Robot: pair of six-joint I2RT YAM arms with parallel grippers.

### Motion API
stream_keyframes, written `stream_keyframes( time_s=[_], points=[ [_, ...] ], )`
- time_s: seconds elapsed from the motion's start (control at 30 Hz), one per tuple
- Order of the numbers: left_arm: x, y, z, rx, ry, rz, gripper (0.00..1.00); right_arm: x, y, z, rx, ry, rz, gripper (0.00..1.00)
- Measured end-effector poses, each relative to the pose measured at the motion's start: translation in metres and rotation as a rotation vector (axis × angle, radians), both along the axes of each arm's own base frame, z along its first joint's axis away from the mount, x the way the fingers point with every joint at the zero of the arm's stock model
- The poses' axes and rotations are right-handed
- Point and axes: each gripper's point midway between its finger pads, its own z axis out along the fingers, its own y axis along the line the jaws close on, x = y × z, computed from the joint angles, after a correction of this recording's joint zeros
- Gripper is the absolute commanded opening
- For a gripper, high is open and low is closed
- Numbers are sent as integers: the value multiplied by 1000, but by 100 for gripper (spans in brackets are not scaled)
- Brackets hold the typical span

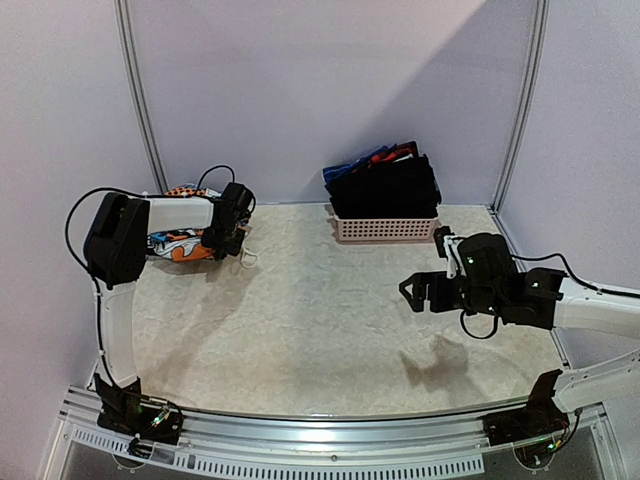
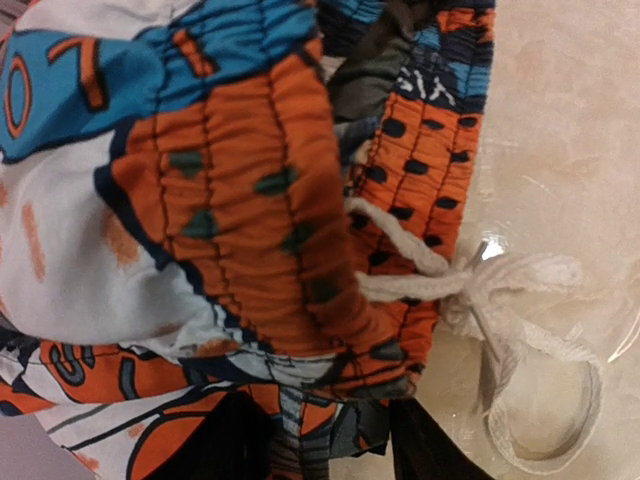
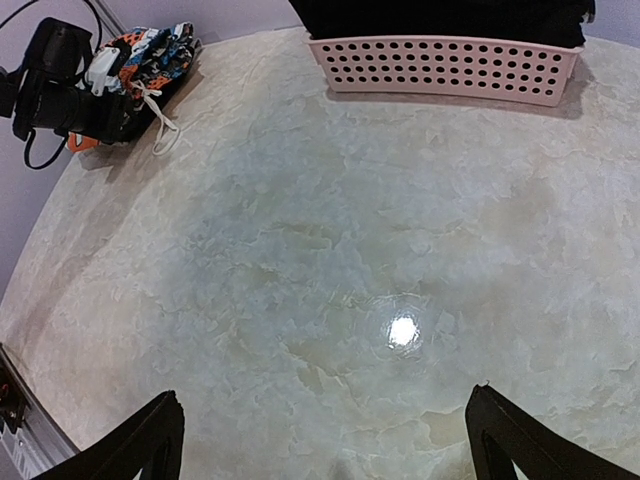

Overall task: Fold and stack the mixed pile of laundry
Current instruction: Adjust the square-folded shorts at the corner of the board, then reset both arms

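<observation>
While left gripper [image 1: 237, 233] pinches crumpled printed garment [image 2: 230, 200], right gripper [image 3: 325, 437] spread wide, empty

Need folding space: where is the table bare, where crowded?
Bare: the middle of the table, bordered by the printed garment at the left gripper far left, the pink basket at the back, the right gripper at right. Crowded: that far-left corner and the basket.

Setting: you are looking at a robot test cell or lab bay. Evidence: plain pale partition walls [image 1: 330, 90] joined by metal uprights [image 1: 141, 100], a marble-patterned worktop [image 1: 320, 320] boxed in on three sides, and an aluminium rail [image 1: 330, 425] along its near edge carrying two cabled arm bases [image 1: 135, 405].
</observation>
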Motion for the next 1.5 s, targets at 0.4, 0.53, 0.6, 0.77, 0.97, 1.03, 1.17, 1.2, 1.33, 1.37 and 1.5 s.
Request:
stream_keyframes(
  time_s=[0.4, 0.53, 0.6, 0.77, 0.97, 1.03, 1.17, 1.2, 1.33, 1.37, 1.5],
  points=[
    [1, 3, 11, 18, -22, 7, 0, -1, -1, -3, 0, 5, 0, 99],
    [1, 3, 13, 20, -23, 4, 0, -1, -1, -3, -1, 6, 0, 99],
    [0, 4, 18, 18, -25, 1, 0, -1, -1, -3, -1, 6, 0, 99],
    [-1, 5, 44, -4, -60, -2, 4, -1, -1, -3, 0, 6, 0, 99],
    [-2, 1, 56, -34, -72, -21, 39, -2, 0, -4, 0, 10, 4, 99],
    [-5, 0, 53, -47, -57, -25, 57, -2, 0, -4, 1, 11, 6, 99],
    [-12, -2, 47, -68, -35, -33, 74, -3, 1, -4, 3, 14, 12, 99],
    [-17, -2, 46, -71, -29, -35, 76, -3, 2, -4, 3, 15, 14, 99],
    [-38, 1, 67, -91, -48, -38, 83, -3, 2, -4, 1, 15, 19, 99],
    [-43, 1, 79, -101, -72, -39, 85, -3, 2, -4, 1, 15, 21, 99],
    [-69, -2, 132, -162, -195, -55, 99, -4, 3, -3, -6, 12, 31, 99]
  ],
)
